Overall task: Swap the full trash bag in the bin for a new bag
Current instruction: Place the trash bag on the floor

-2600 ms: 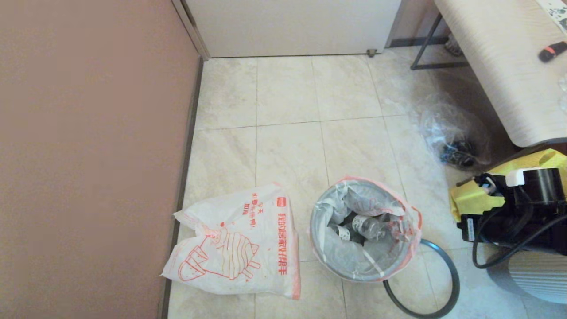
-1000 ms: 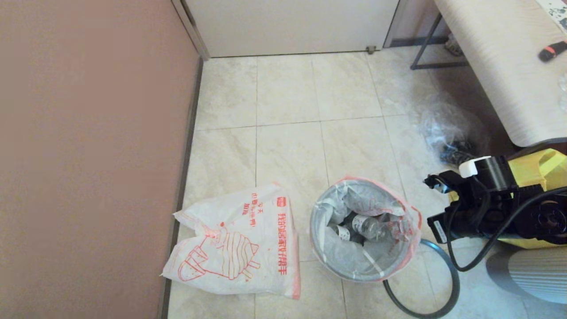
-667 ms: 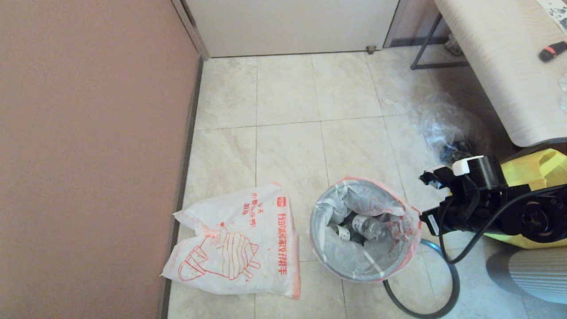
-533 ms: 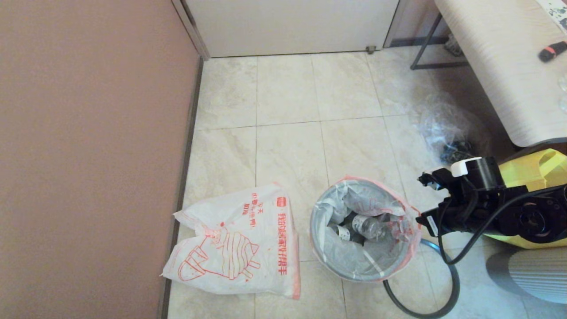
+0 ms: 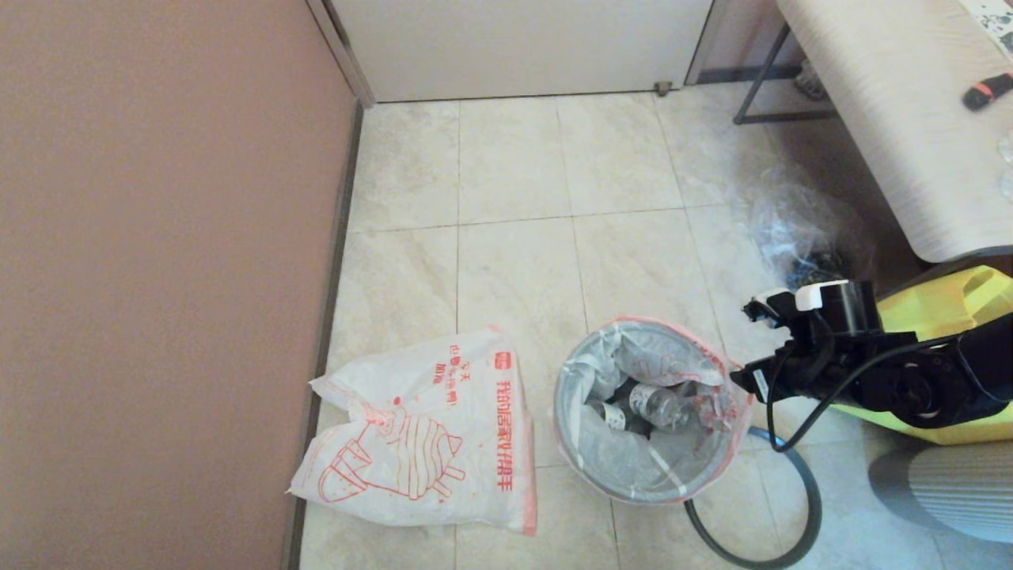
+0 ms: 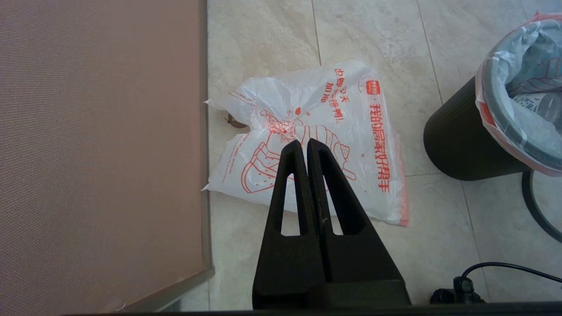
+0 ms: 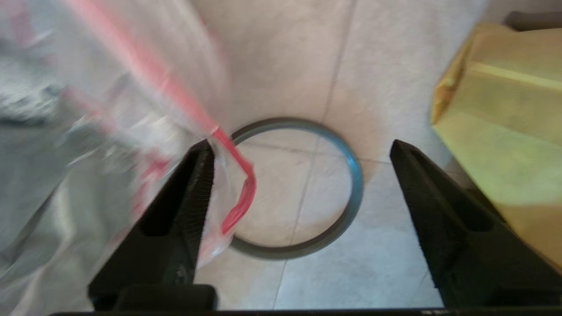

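The full trash bag [image 5: 633, 459] lines the black bin [image 6: 456, 140], with bottles inside and its orange hem folded over the rim. The bin's dark-grey hoop [image 5: 795, 507] lies on the floor beside the bin. My right gripper [image 5: 753, 344] hangs open at the bin's right edge. In the right wrist view the bag's orange drawstring tip [image 7: 239, 197] rests against one finger, and the hoop [image 7: 351, 175] shows between the wide jaws. The new bag [image 5: 427, 435] lies flat on the tiles left of the bin. My left gripper [image 6: 304, 142] is held away from it, shut and empty.
A pink wall [image 5: 158, 277] runs along the left, close to the new bag. A yellow fabric tote [image 5: 942, 313] and a clear plastic bag [image 5: 799, 237] sit right of the bin, under a table [image 5: 910, 119]. Bare tiles stretch behind the bin.
My right arm has swung left from beside the yellow tote to the bin's right rim, and its jaws have gone from shut to wide open. The bags and the hoop have not moved.
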